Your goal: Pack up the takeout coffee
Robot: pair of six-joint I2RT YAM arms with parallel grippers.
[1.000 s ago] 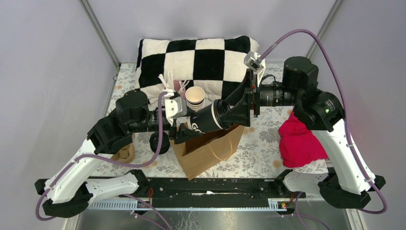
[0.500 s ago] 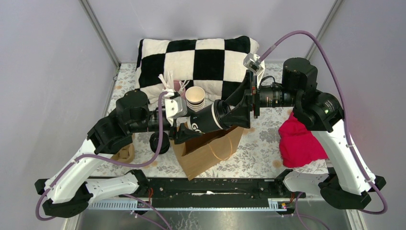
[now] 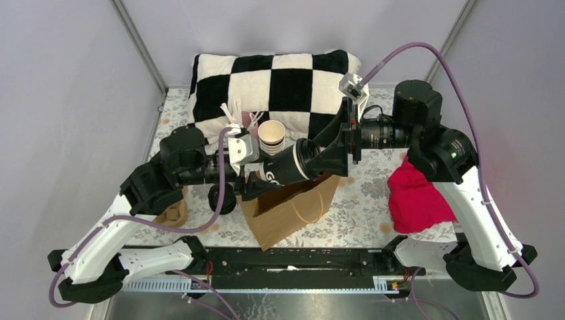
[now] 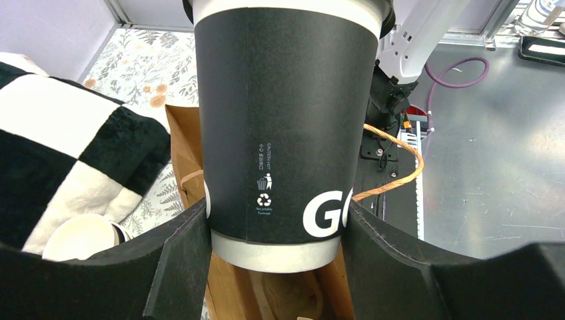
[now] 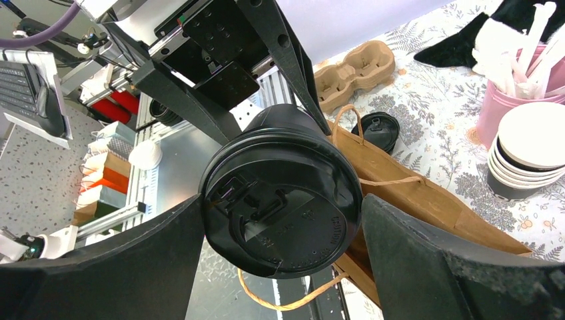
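Change since a sec ago is nil: takeout coffee [image 3: 286,170] hangs on its side over the mouth of the brown bag [image 3: 293,210], same spot, so packing hasn't advanced imo. Left gripper [image 4: 274,223] clamps its base end; right gripper [image 5: 283,213] sits wide round the lid [image 5: 280,193], can't tell if pressing or clear. Cup's black w/ white lettering, lid seated, no dents I see.

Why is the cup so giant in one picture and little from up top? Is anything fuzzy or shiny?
Left wrist view: the cup looks giant because that camera sits right behind the left claw gripping it; lettering sharp. Right wrist view: the lid, inside the right claw, has a soft shine. Top view: even light, nothing fuzzy.
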